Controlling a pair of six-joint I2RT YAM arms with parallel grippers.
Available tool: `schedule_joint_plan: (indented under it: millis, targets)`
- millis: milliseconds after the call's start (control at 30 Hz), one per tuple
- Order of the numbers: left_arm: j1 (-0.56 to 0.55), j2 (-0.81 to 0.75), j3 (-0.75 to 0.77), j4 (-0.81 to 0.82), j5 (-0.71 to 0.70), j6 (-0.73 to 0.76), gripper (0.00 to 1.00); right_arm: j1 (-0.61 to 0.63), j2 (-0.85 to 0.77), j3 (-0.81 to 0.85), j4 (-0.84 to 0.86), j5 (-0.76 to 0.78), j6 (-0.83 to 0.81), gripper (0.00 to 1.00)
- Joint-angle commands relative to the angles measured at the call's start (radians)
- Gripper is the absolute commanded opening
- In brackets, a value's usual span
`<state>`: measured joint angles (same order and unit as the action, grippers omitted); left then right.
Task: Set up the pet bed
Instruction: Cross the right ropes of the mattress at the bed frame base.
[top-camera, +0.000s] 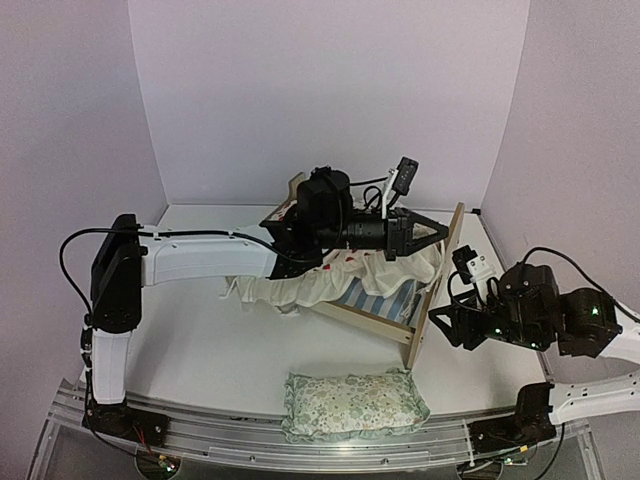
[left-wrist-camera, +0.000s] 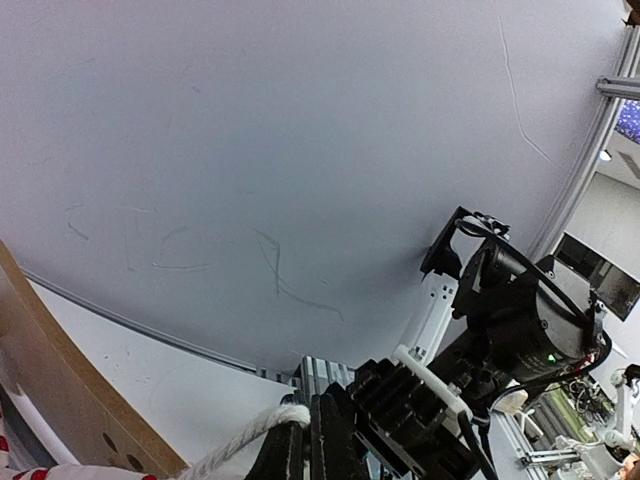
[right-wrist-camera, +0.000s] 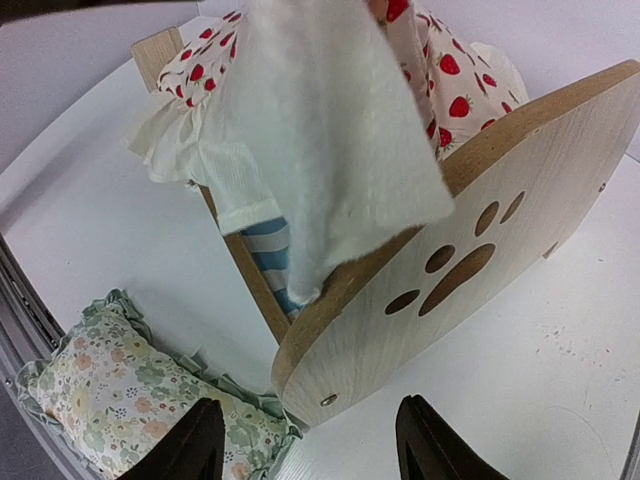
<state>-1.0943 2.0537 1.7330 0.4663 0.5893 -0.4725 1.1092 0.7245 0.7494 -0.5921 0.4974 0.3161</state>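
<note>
The pet bed (top-camera: 385, 318) stands mid-table, a light-wood frame with a blue-and-white striped base (right-wrist-camera: 268, 246) and an arched paw-print end board (right-wrist-camera: 470, 265) at its right end. A cream cushion with red strawberries (top-camera: 335, 280) lies crumpled over the bed, and its white underside (right-wrist-camera: 325, 140) hangs over the end board. My left gripper (top-camera: 425, 236) hovers above the bed. Its jaws (left-wrist-camera: 305, 418) are shut on a white cord (left-wrist-camera: 235, 443) of the cushion. My right gripper (right-wrist-camera: 312, 445) is open, raised above the table, facing the foot of the end board without touching it.
A green floral frilled pillow (top-camera: 352, 403) lies near the table's front edge, just left of my right gripper, and also appears as the pillow (right-wrist-camera: 125, 395) in the right wrist view. The right arm (left-wrist-camera: 515, 320) sits close beyond the left jaws. White walls enclose the table.
</note>
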Motion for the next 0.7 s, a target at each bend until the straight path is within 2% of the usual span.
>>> schedule_joint_plan:
  millis: [0,167,400,567,667]
  targets:
    - [-0.008,0.031,0.021,0.115,0.113,-0.123,0.02,0.003,-0.075,-0.005,0.014,0.041,0.002,0.59]
    - [-0.026,0.051,0.020,0.118,0.160,-0.166,0.02,0.003,-0.116,-0.024,0.015,0.057,-0.007,0.60]
    - [-0.039,-0.040,-0.194,0.138,0.130,-0.131,0.03,0.003,-0.085,0.004,0.014,0.019,-0.035,0.60]
    - [-0.038,-0.129,-0.285,-0.054,-0.087,0.067,0.06,0.003,0.038,0.072,0.015,-0.042,-0.058,0.60]
    - [-0.032,-0.144,-0.331,-0.097,-0.192,0.128,0.08,0.003,0.120,0.120,0.013,-0.051,-0.062,0.60]
